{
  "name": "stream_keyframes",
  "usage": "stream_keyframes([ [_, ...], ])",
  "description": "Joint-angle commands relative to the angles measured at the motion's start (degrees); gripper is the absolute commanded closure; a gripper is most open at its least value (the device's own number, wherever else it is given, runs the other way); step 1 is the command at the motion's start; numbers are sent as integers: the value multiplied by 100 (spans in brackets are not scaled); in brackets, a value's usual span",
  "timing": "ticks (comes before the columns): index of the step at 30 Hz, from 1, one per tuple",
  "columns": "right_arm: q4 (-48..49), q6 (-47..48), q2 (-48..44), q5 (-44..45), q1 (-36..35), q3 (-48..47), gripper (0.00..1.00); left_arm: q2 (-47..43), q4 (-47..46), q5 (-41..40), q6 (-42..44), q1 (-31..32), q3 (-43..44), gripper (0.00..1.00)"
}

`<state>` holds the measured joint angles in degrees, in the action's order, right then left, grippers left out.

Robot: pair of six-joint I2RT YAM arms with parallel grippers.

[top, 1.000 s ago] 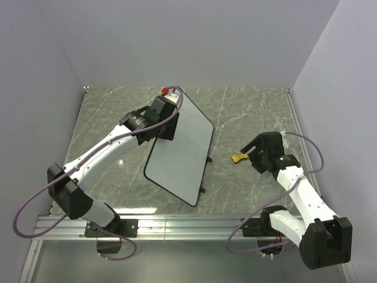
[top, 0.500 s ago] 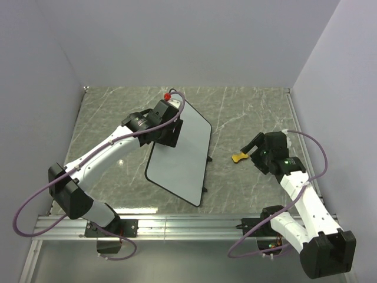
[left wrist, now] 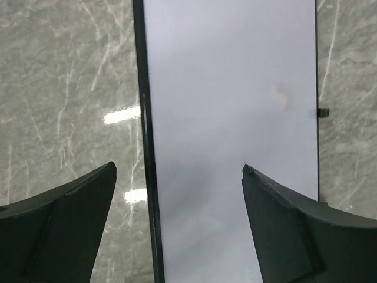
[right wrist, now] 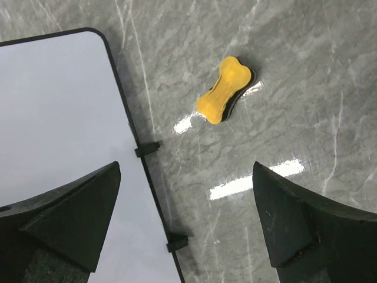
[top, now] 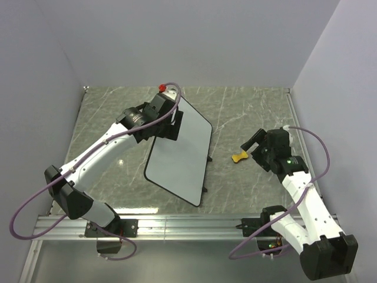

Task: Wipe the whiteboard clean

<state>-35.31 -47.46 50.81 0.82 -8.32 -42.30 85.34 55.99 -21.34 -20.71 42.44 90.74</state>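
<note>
Grey-veined marble tabletop [top: 247, 109], top external view: the whiteboard [top: 179, 156] sits left of centre, turned on a diagonal, its face blank white inside a thin black rim. Its far corner passes under the left gripper [top: 170, 126], which hangs over the far-left edge; how the fingers stand cannot be read from here. Bare marble lies open on all sides of the board. A yellow bone-shaped eraser [top: 238, 157] rests just off the board's right edge, apart from it. The right gripper [top: 254, 141] is poised close beside the eraser.

Left wrist view: the left gripper [left wrist: 178, 167] is spread wide with nothing between its dark fingers [left wrist: 59, 230]. They straddle the whiteboard [left wrist: 230, 118] and its left rim [left wrist: 144, 118]. One faint smudge [left wrist: 281, 97] marks the white face. A small black foot [left wrist: 323, 112] juts from the right edge.

Right wrist view: the right gripper [right wrist: 186, 166] is likewise spread and holds nothing. The eraser [right wrist: 225, 89] lies on open marble ahead of it, clear of both fingers. A rounded corner of the whiteboard [right wrist: 59, 118] fills the left, and two black feet [right wrist: 147, 149] project from its edge.
</note>
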Motion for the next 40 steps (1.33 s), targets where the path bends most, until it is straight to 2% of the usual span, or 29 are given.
stream_keyframes([
  [1, 15, 158, -124, 59, -12, -296, 0, -79, 158, -361, -38, -7, 225, 7],
  [6, -81, 290, -159, 59, -100, -655, 0, -79, 430, -958, -82, -25, 654, 4],
  [7, -90, 316, -167, -46, -109, -761, 0, -70, 579, -1394, -126, -42, 769, 4],
  [10, -151, 492, -220, -362, -109, -1393, 0, -79, 1053, -2118, -1029, -78, 1392, 5],
  [11, -82, 640, -246, -485, -109, -1734, 0, -201, 1324, -2320, -1606, -86, 1585, 5],
  [13, -29, 799, -317, -862, -109, -2279, 0, -647, 1275, -2200, -2014, -86, 1535, 5],
  [16, -37, 1090, -361, -1128, -240, -2782, 0, -1316, 249, -1261, -2077, -86, 807, 6],
  [17, -211, 1081, -378, -1163, -232, -3027, 0, -1779, -354, -841, -2069, -86, 335, 5],
  [19, -388, 1107, -483, -1268, -241, -3213, 0, -2413, -833, -513, -2112, -86, -107, 5],
  [22, -635, 1116, -686, -1663, -232, -3118, 0, -2829, -1528, -46, -2209, -86, -732, 5],
  [25, -705, 1143, -905, -2050, -241, -2881, 0, -2892, -1573, 156, -2262, -86, -865, 5],
  [36, -355, 1020, -1125, -2586, -232, -2336, 0, -2558, -1345, 429, -2086, -86, -347, 4],
  [37, -345, 1028, -1134, -2561, -241, -2309, 0, -2531, -1301, 403, -2060, -86, -303, 1],
  [40, -555, 1134, -1126, -2185, -249, -2440, 0, -2287, -942, 114, -1745, -78, 12, 1],
])
